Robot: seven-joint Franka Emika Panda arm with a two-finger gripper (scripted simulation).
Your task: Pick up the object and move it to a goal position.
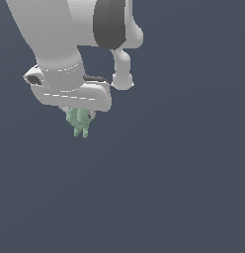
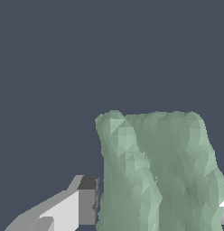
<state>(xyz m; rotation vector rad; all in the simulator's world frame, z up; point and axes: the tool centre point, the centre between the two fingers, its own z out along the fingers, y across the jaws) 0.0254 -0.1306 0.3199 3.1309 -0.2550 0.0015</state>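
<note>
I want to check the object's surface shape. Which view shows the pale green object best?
The wrist view: the pale green object fills much of the frame, its facets and lumps clear, beside a gripper finger. The exterior view shows it small, partly hidden under the gripper, prongs hanging down.

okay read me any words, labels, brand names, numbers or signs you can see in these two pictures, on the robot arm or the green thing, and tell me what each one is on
None: no words, numbers, logos or signs can be read in either view.
The white robot arm shows only plain shell and thin dashed seam lines.
The small pale green, lumpy, faceted object at the white gripper carries no markings.
The dark blue-grey background is blank.
</note>
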